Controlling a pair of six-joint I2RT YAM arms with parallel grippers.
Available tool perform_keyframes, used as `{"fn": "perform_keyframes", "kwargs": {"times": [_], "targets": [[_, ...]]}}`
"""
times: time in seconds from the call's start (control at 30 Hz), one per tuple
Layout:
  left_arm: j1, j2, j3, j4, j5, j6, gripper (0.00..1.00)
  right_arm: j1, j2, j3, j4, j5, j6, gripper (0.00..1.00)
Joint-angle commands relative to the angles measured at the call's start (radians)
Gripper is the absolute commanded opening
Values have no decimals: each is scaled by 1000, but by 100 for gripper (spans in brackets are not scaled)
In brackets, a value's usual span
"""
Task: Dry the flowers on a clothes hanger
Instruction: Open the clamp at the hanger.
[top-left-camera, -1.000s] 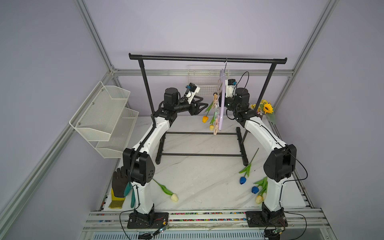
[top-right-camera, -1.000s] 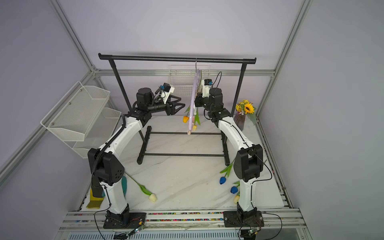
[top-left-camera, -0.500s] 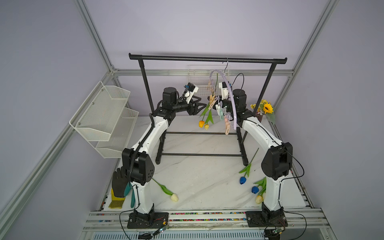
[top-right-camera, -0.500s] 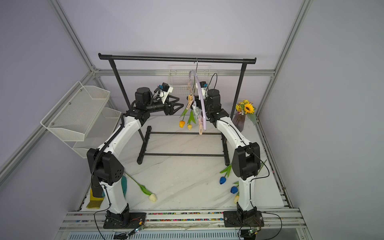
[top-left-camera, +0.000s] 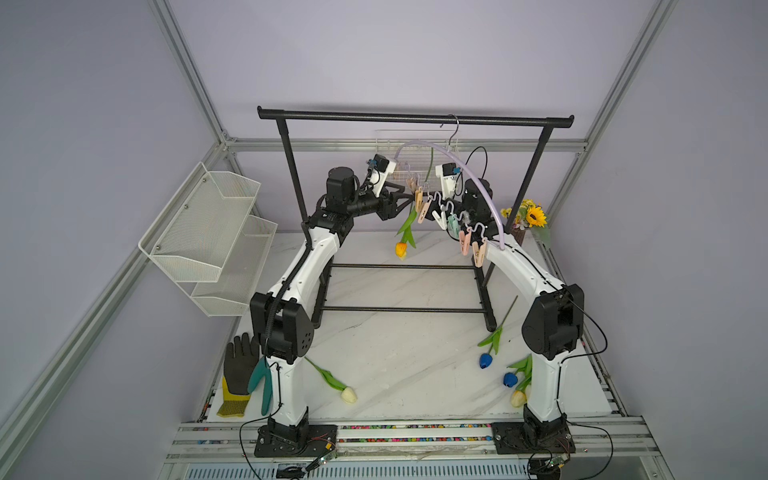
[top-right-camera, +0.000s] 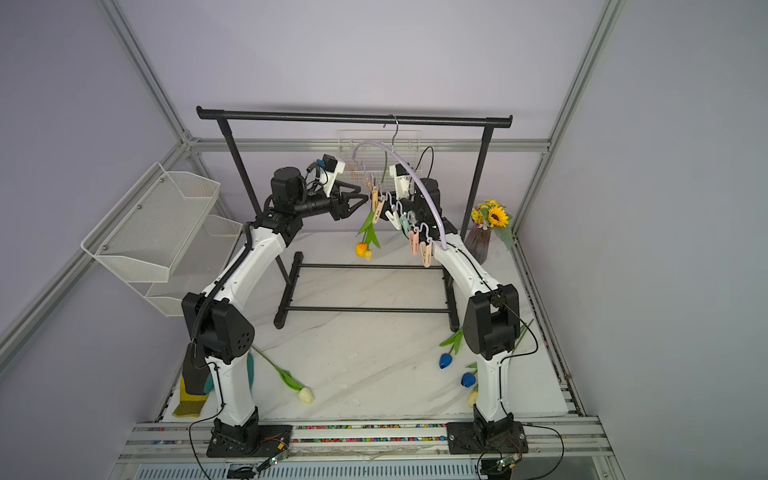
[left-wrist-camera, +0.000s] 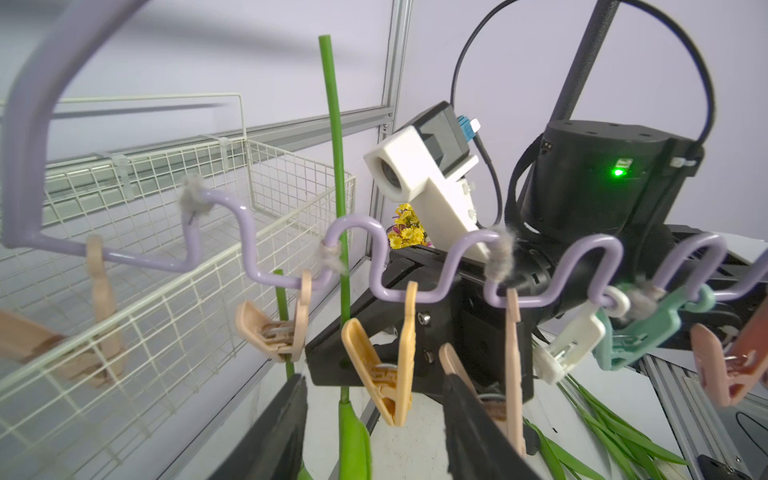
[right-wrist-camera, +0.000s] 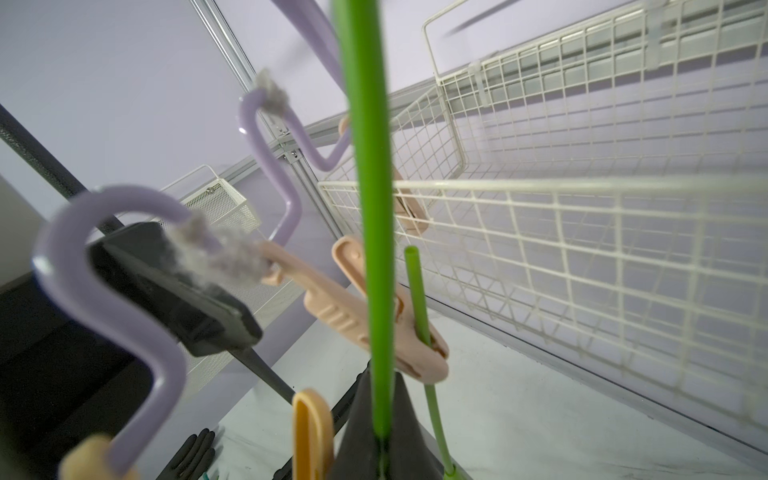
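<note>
1. The right gripper (right-wrist-camera: 382, 390) is clamped on a tulip stem (right-wrist-camera: 370, 166), holding it upright across the clothes hanger (top-left-camera: 457, 160)'s wavy bar.
2. The left gripper (left-wrist-camera: 374, 380) has its jaws apart, straddling the orange clothespin (left-wrist-camera: 382, 374) under the hanger.
3. The step looks like pegging. Next, squeeze that pin open and feed the stem in.
4. A pegged tulip (right-wrist-camera: 415, 291) hangs from the hanger beside it, and loose tulips (top-left-camera: 332, 380) lie well below the hanger.

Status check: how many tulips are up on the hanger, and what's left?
Done: one tulip is pegged on the clothes hanger. In hand: the right gripper is shut on a second stem; the left gripper, jaws apart, is at the orange clothespin. Left: four tulips lie on the table.
</note>
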Motion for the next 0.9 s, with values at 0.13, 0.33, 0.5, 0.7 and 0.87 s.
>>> {"fn": "perform_keyframes", "kwargs": {"times": [0.13, 0.33, 0.5, 0.7, 0.87], "targets": [[-19, 36, 82, 6, -5, -37, 56, 7, 22, 45, 40, -29, 13, 0], [-27, 64, 115, 11, 26, -44, 56, 8, 37, 65, 31, -55, 12, 0], [-35, 78, 142, 5, 31, -45, 56, 8, 46, 82, 20, -70, 9, 0], [-36, 85, 147, 3, 35, -47, 56, 8, 59, 98, 13, -93, 15, 0], [-35, 77, 134, -22, 14, -35, 55, 8, 54, 96, 12, -90, 14, 0]]}}
